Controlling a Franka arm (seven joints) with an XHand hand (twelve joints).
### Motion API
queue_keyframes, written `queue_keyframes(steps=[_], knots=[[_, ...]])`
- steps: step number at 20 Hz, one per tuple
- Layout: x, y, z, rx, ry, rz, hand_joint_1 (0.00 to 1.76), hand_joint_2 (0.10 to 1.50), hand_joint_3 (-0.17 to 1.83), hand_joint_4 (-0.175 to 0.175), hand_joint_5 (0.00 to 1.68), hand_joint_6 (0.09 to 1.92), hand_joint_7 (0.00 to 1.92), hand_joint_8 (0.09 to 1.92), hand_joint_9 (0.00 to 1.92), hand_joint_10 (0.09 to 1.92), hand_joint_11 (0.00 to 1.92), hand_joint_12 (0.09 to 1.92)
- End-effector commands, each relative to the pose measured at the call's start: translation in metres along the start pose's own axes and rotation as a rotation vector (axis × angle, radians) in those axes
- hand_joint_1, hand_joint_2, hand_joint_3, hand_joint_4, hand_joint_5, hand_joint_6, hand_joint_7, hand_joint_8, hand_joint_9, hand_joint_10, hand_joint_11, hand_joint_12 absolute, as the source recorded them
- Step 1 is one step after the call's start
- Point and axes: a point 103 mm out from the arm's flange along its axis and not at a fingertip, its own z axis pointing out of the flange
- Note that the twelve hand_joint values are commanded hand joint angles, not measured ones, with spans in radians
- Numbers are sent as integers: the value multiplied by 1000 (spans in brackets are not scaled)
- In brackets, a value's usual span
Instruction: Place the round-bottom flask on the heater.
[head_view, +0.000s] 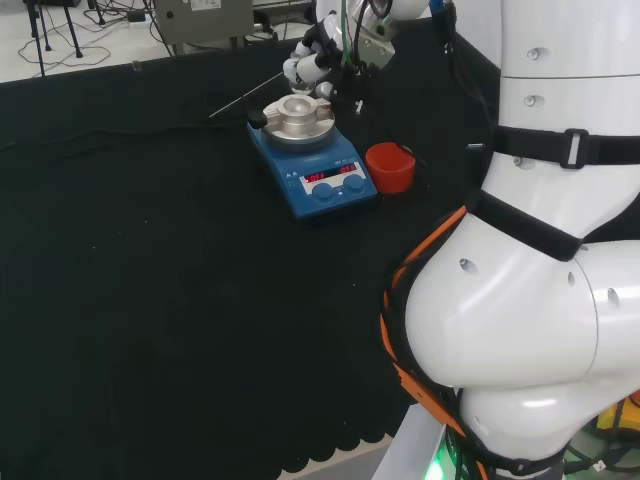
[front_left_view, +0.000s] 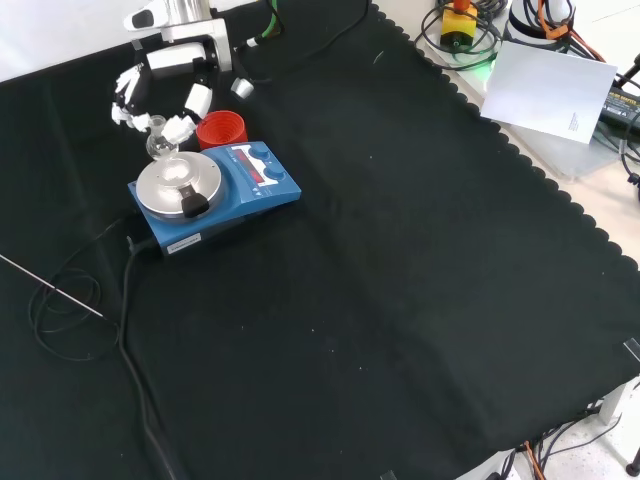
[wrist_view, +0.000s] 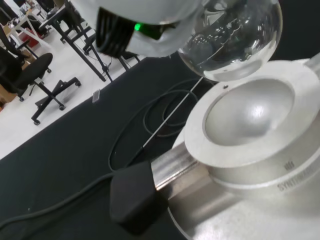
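Observation:
A clear round-bottom flask (wrist_view: 231, 37) hangs just above the silver bowl-shaped block (wrist_view: 247, 117) of the blue heater (head_view: 325, 180). My hand (head_view: 312, 62) is curled round the flask's neck, over the far side of the block (head_view: 297, 117) in the head view. In the front view the hand (front_left_view: 150, 85) stands behind the heater (front_left_view: 250, 180), with the small glass flask (front_left_view: 160, 143) at its fingertips above the block's rim (front_left_view: 178, 185). The flask's bulb is clear of the bowl.
A red ribbed ring stand (head_view: 389, 166) sits right of the heater in the head view. A black handle (wrist_view: 135, 197) sticks out from the block. The heater's cable (front_left_view: 130, 330) and a thin metal rod (front_left_view: 50, 285) lie on the cloth.

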Motion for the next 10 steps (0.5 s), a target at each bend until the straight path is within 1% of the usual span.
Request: queue_keyframes(steps=[1, 5, 10], knots=[[2, -1, 6, 15, -5, 1, 1110, 684, 783, 48, 1098, 1035, 560, 664, 744, 631, 317, 1331], [-6, 0, 11, 27, 4, 12, 1110, 683, 786, 49, 1098, 1036, 560, 664, 743, 631, 317, 1331], [-15, 1, 13, 33, -1, 24, 1110, 681, 789, 50, 1099, 1037, 560, 664, 743, 631, 318, 1331]])
